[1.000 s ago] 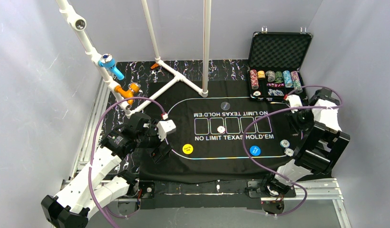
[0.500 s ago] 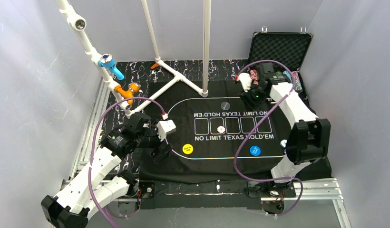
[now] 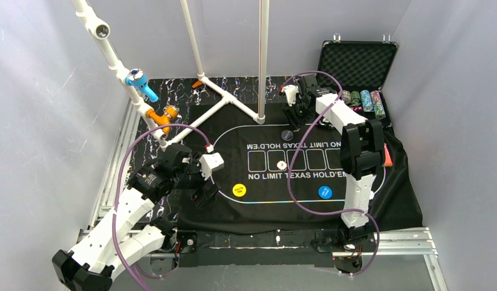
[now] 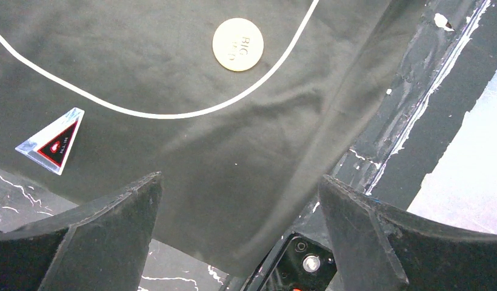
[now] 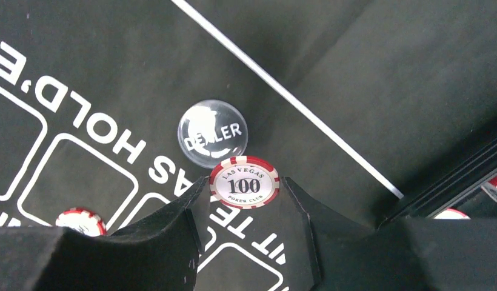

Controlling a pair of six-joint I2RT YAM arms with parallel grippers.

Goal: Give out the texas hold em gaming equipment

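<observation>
My right gripper (image 5: 244,189) is shut on a red-and-white "100" poker chip (image 5: 244,180), held by its edges above the black mat. Just beyond it lies the dark DEALER button (image 5: 212,133); a second red-and-white chip (image 5: 81,221) rests in a card box at lower left. From above, the right gripper (image 3: 293,117) hangs at the mat's far side near the dealer button (image 3: 286,134). The yellow button (image 3: 239,190) and blue button (image 3: 325,192) lie near the front line. My left gripper (image 4: 239,179) is open over the mat's corner, nothing between its fingers, with the yellow button (image 4: 237,44) ahead.
The open black case (image 3: 357,63) stands at the back right with rows of chips (image 3: 362,100). White pipe posts (image 3: 262,60) rise from the mat's far edge. A triangular "ALL IN" marker (image 4: 51,148) lies near the mat's left edge. The mat's front corner (image 4: 234,242) overhangs the frame.
My right arm has swung from the near right, past the case, to the mat's far centre by the dealer button. The left arm has not moved.
</observation>
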